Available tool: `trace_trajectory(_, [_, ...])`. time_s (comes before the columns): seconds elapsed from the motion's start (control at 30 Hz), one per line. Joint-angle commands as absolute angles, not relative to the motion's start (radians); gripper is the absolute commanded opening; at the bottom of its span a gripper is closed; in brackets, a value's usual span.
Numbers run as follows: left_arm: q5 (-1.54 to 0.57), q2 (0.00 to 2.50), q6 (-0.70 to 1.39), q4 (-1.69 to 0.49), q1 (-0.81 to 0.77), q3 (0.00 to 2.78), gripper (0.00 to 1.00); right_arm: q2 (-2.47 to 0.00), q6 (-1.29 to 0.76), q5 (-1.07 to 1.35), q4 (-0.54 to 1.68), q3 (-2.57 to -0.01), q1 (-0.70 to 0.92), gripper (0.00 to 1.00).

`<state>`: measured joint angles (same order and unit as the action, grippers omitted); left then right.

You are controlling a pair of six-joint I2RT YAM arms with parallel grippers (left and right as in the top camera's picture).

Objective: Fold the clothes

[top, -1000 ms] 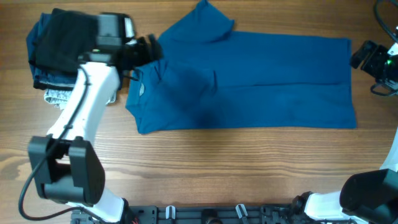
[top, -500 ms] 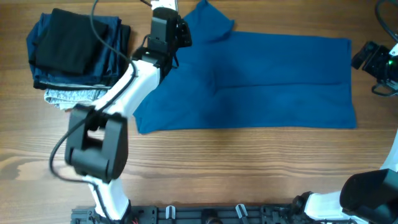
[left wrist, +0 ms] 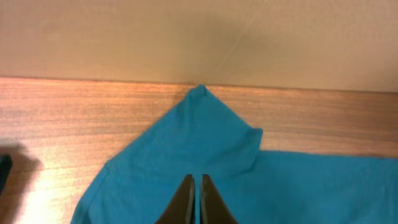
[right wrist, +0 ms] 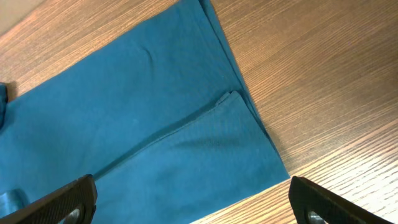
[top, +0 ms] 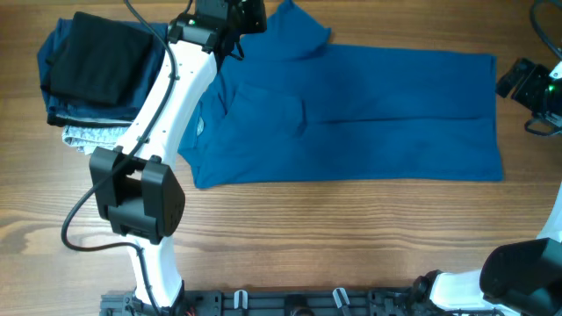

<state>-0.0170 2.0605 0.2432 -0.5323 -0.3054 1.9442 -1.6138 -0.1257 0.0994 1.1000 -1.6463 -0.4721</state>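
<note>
count: one blue T-shirt (top: 369, 114), one stack of folded garments (top: 97, 70), two grippers | T-shirt lay flat on the table (top: 351, 237), stack beside its collar end | left gripper (left wrist: 196, 182): jaws were together at the T-shirt's sleeve (left wrist: 199, 130), pinch unclear | right gripper (right wrist: 191, 186): jaws stood wide apart, empty, above the T-shirt's hem

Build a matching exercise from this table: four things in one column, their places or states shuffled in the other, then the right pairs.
Things
1. blue T-shirt
2. black folded garment
3. left gripper
4. right gripper

Places or states
A. jaws wide open, at the shirt's right-hand end
B. on top of the pile at the left end of the table
C. jaws shut, over the shirt's sleeve
D. spread along the middle of the table

Pairs: 1-D, 2-B, 3-C, 4-A
</note>
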Motion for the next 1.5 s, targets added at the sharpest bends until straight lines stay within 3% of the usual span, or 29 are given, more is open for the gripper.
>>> trace_trajectory(0.0, [-0.025, 2.180, 0.208, -0.482, -0.296, 1.949, 0.04, -1.629, -0.123, 0.085, 1.100, -1.654, -0.472, 1.00])
trace_trajectory(0.27, [0.039, 2.423, 0.157, -0.295, -0.295, 1.949, 0.07, -1.629, -0.123, 0.085, 1.100, -1.654, -0.472, 1.00])
trace_trajectory(0.63, [0.190, 2.547, 0.157, -0.279, -0.288, 1.949, 0.07, -1.629, -0.123, 0.085, 1.100, -1.654, -0.472, 1.00])
trace_trajectory(1.13, [0.207, 2.551, 0.172, -0.700, -0.346, 1.949, 0.04, -1.629, -0.123, 0.085, 1.100, -1.654, -0.472, 1.00])
trace_trajectory(1.37, [0.247, 2.467, 0.191, -0.797, -0.380, 1.949, 0.04, -1.629, -0.123, 0.085, 1.100, -1.654, -0.472, 1.00])
trace_trajectory(1.4, [0.246, 2.436, 0.191, -0.806, -0.380, 1.949, 0.06, -1.629, -0.123, 0.085, 1.100, -1.654, -0.472, 1.00])
trace_trajectory(1.47, [0.245, 2.369, 0.191, -0.813, -0.376, 1.949, 0.19, -1.629, -0.123, 0.085, 1.099, -1.654, -0.472, 1.00])
